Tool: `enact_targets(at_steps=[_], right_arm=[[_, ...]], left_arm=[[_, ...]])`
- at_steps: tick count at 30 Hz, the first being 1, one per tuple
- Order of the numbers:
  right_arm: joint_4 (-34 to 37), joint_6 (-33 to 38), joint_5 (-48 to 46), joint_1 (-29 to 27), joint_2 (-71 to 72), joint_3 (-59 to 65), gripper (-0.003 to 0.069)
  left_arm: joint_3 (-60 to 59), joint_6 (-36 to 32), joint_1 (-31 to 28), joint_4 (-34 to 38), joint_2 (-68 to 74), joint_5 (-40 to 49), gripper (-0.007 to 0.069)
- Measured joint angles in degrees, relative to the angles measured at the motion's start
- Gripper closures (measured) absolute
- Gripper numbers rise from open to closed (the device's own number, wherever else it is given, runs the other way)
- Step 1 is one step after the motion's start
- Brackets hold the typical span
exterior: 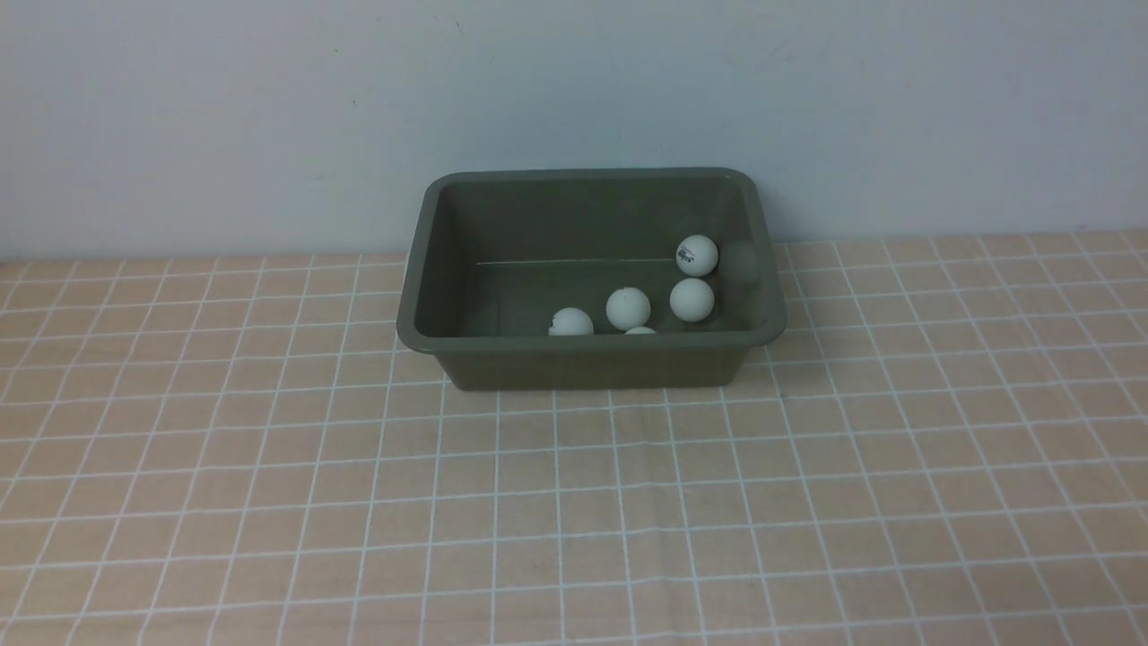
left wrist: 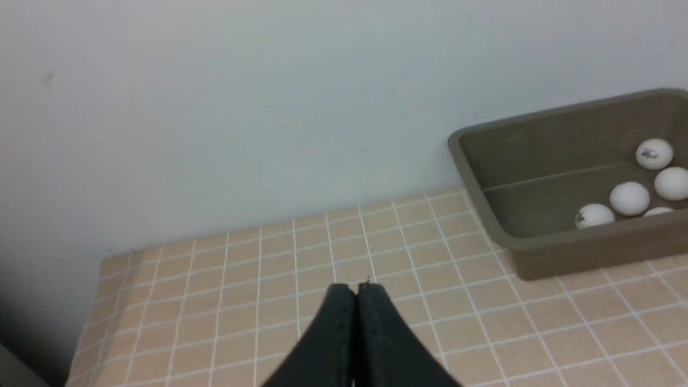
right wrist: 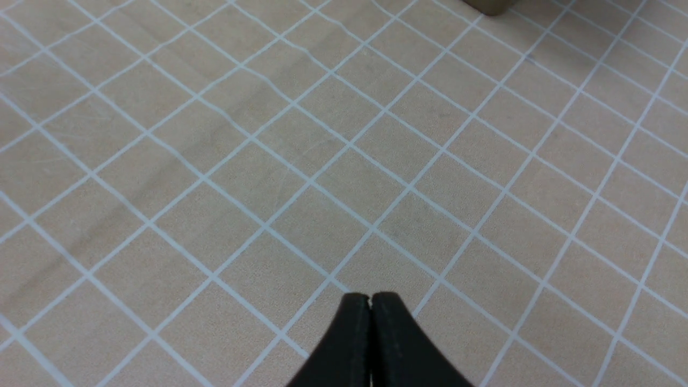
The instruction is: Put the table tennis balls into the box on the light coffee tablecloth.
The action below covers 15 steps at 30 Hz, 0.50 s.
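The olive-green box (exterior: 421, 269) stands on the light coffee tablecloth (exterior: 574, 502) against the back wall. Several white table tennis balls lie inside it, toward its right half: one with a dark logo (exterior: 697, 255), one below it (exterior: 691, 300), one in the middle (exterior: 628, 308), and others partly hidden by the near rim (exterior: 570, 322). The left wrist view shows the box (left wrist: 473, 177) and balls (left wrist: 629, 198) off to one side. My left gripper (left wrist: 357, 287) is shut and empty above bare cloth. My right gripper (right wrist: 370, 296) is shut and empty over the cloth (right wrist: 301, 161). Neither arm shows in the front view.
A pale wall (exterior: 574, 90) rises right behind the box. The cloth's left edge (left wrist: 102, 269) shows in the left wrist view, with a dark drop beyond it. A corner of the box (right wrist: 492, 6) peeks in at the right wrist view's edge.
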<state>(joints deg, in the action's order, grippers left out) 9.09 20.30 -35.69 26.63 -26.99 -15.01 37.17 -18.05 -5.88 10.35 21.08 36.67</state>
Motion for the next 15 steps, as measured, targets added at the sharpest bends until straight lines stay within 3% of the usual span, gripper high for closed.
enact_targets(at_steps=[6,15], right_arm=[[0.0,0.0,0.0,0.0,0.0,0.0,0.0675],[0.0,0.0,0.0,0.0,0.0,0.0,0.0675]], left_arm=[[-16.94,0.06,-0.05,0.69,-2.51,-10.03,0.0693],[-31.44,0.17,-0.05,1.35,-13.81,-11.87,0.0693]])
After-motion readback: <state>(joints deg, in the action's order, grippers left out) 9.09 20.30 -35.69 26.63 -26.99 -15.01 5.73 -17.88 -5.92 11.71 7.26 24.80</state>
